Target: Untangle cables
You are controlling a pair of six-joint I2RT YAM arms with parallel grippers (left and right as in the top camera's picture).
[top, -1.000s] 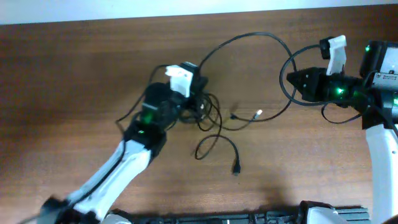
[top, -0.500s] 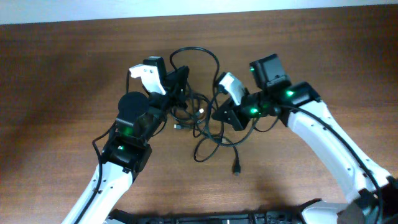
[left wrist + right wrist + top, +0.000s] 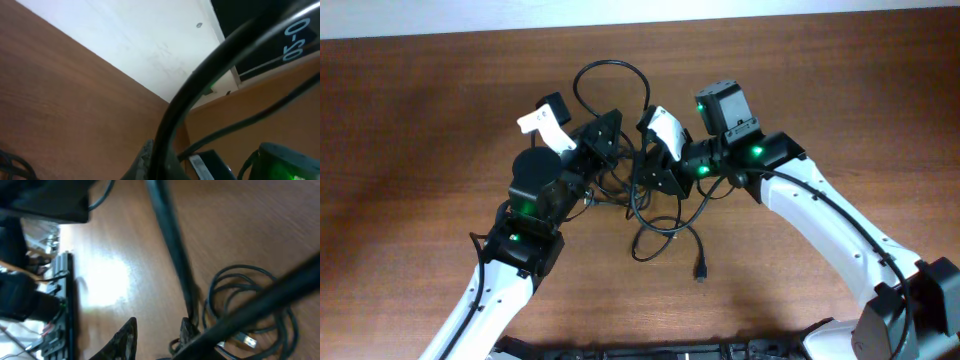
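The cables (image 3: 632,190) lie tangled on the counter (image 3: 420,120), directly between the two claws. One loop arcs out past the claw tips and another trails back below them. The left claw (image 3: 607,135) sits at the tangle's edge, and I cannot tell whether it grips anything. The right claw (image 3: 158,326) stands parted, with one cable running against a finger (image 3: 187,329).
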